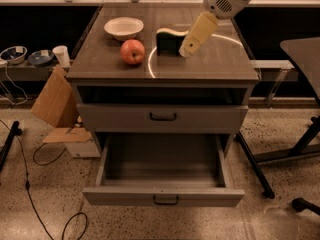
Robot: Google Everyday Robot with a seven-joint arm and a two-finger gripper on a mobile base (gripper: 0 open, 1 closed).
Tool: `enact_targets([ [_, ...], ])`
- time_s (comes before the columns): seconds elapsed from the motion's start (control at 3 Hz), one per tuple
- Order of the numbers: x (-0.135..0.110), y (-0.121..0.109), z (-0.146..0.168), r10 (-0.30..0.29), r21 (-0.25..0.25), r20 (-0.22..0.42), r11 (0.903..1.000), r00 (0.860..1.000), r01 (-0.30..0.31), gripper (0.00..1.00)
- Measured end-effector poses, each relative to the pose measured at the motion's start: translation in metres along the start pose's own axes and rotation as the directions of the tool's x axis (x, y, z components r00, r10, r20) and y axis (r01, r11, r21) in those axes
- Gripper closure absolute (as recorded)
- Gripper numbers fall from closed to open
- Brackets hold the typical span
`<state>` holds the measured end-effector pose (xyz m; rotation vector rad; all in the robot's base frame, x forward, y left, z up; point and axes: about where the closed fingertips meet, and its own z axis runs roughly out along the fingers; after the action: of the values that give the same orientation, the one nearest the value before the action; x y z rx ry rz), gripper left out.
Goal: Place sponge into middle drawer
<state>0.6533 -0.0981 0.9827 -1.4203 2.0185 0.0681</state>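
The sponge [168,41], dark green with a pale yellow wavy top layer, stands on the cabinet top [210,66] near the middle back. My gripper [187,49] reaches down from the upper right, and its pale tip is right at the sponge's right side. Whether it touches the sponge I cannot tell. The middle drawer [163,197] is the lower grey drawer. It is pulled out wide and its inside is empty. The grey drawer front above it [162,117] is shut.
A red apple [132,51] lies left of the sponge, and a white bowl [123,27] sits behind the apple. Cardboard [54,101] and cables are on the floor to the left, and small bowls are on a raised surface behind them. A dark table leg and base [305,144] stand to the right.
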Motion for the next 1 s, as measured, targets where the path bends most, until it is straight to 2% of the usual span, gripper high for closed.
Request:
enact_targets([
  [0.33, 0.0, 0.0, 0.001, 0.001, -0.001, 0.0, 1.0, 1.0, -0.001, 0.0],
  [0.67, 0.016, -0.012, 0.029, 0.029, -0.016, 0.002, 0.9995, 1.0, -0.029, 0.0],
  [1.0, 0.047, -0.026, 0.063, 0.067, -0.015, -0.012, 0.9976, 0.998, -0.068, 0.0],
])
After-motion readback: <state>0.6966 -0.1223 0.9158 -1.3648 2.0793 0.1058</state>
